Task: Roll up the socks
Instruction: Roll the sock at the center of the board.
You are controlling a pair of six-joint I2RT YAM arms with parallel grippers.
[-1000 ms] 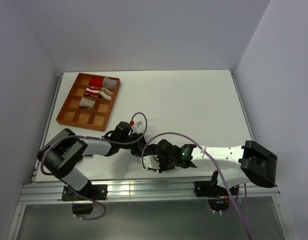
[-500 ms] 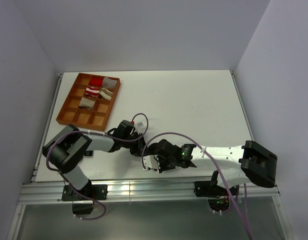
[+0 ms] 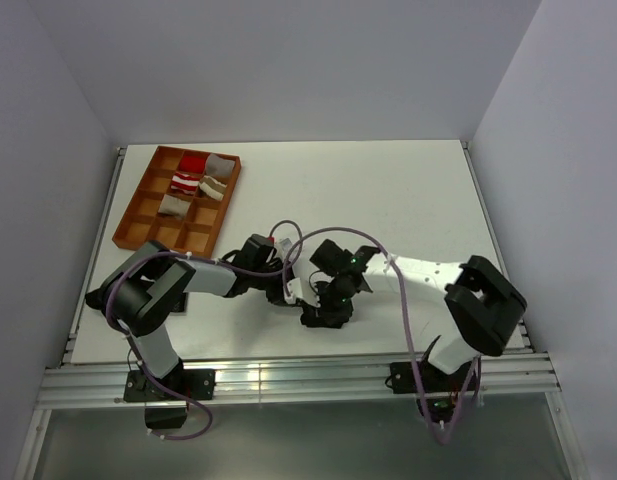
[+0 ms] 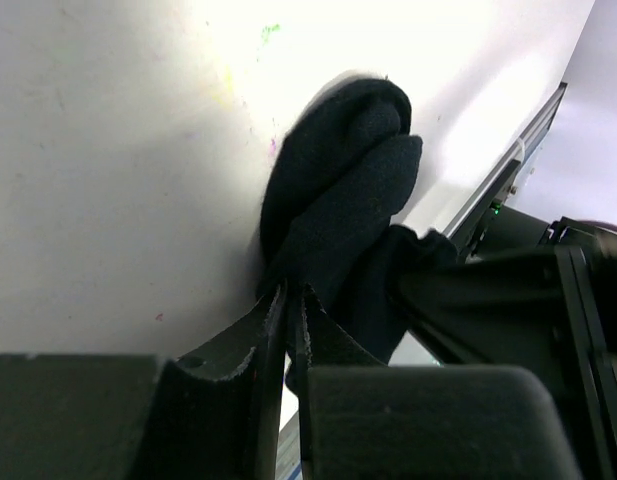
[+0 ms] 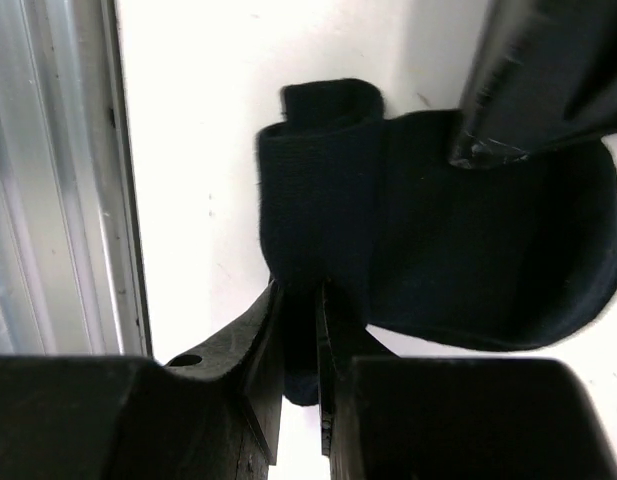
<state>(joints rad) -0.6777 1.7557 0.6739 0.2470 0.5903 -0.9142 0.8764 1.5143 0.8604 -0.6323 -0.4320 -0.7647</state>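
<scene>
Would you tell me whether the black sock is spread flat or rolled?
Partly rolled: one end of the black sock is curled over, the rest flat; left claw and right claw pinch it.

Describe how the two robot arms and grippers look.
Both the left arm and right arm have white links between bulky black joints. A purple cable loops along each. The left gripper and right gripper have flat black fingers. A small green light shows near the right wrist.

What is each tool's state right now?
Left tool: closed on the black sock.
Right tool: closed on the same black sock.
</scene>
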